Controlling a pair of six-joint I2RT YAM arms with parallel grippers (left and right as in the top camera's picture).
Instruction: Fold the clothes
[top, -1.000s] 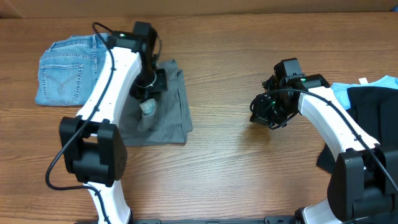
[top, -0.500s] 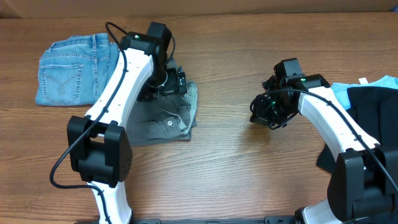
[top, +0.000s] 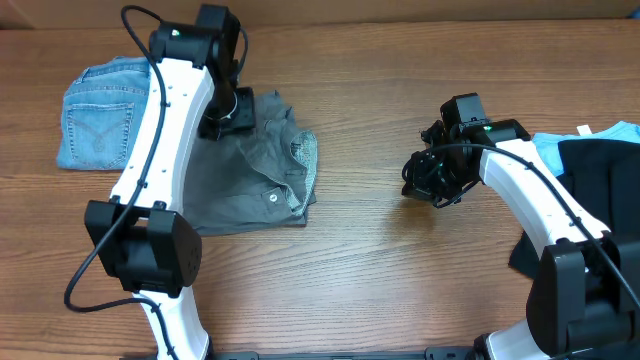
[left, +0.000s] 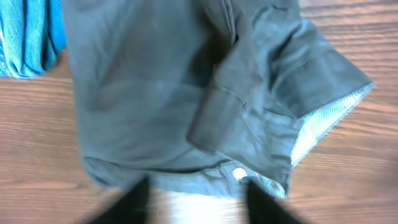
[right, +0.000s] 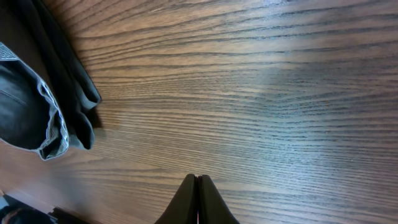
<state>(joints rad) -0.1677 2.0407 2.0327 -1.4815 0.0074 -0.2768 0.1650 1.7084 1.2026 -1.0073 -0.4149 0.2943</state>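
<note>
I see the grey shorts (top: 255, 175) lying crumpled on the bench (top: 400, 270), at about 9 o'clock. My left gripper (left: 196, 185) hangs near their 11 o'clock corner, spread apart and pinching nothing. My right gripper (right: 198, 186) is pressed together over bare wood. The jeans (top: 105, 110) lie at 10 o'clock.
</note>
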